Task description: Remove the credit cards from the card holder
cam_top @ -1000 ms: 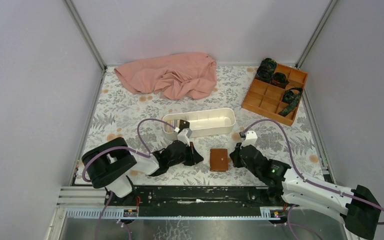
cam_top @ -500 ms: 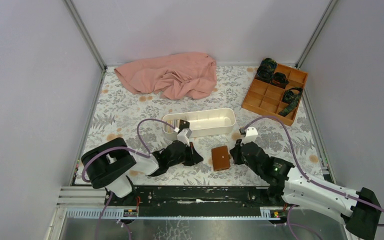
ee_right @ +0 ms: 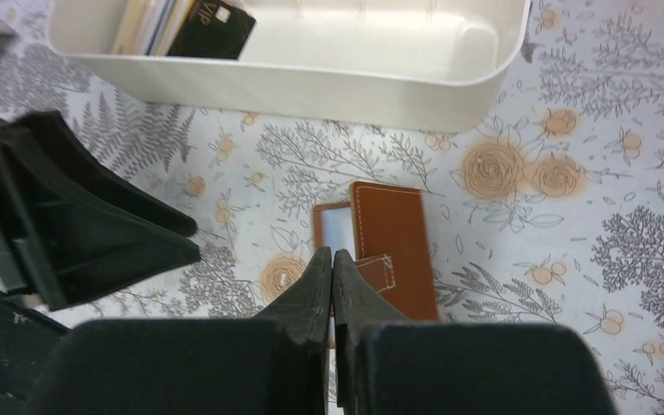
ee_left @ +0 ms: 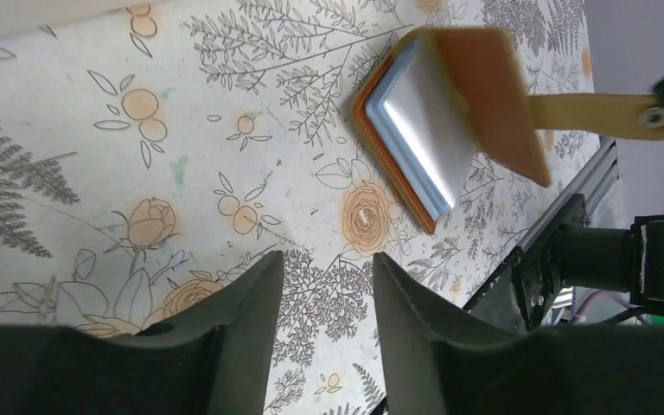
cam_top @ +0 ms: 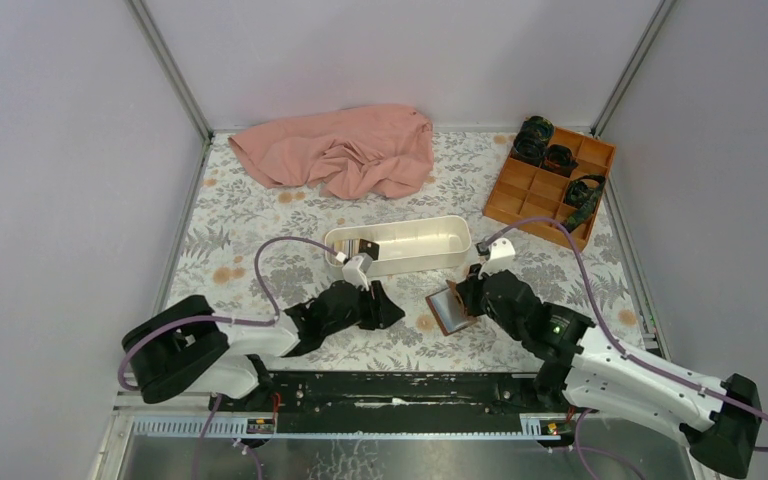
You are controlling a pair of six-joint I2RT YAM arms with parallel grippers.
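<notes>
**Right gripper lifting the flap, left gripper waiting beside it**

My right gripper (ee_right: pixel 333 259) is pinching shut on the snap tab (ee_left: pixel 596 112) of the card holder (ee_right: pixel 391 246), which is lying just in front of its fingertips on the surface (cam_top: pixel 240 220). The tab is stretching taut and the top flap is standing tilted up off the lower half. My left gripper (ee_left: pixel 326 264) is hovering low with its jaws parted and nothing between them. The card holder is sitting near it, off to the right and apart from its fingers.

The left wrist view is looking into the opened fold and showing a pale silvery card (ee_left: pixel 415 130) inside. My right wrist view is catching only a thin strip of that card. It is showing instead the white tray (ee_right: pixel 311 86) beyond the holder, with credit cards (ee_right: pixel 186 22) standing at its left end.

I am counting two grippers, one card holder and one tray. In the tray there is one black card plus a few pale ones I cannot number. The overhead view is adding one pink cloth (cam_top: pixel 340 150) and one orange compartment box (cam_top: pixel 530 190) at the far side.
</notes>
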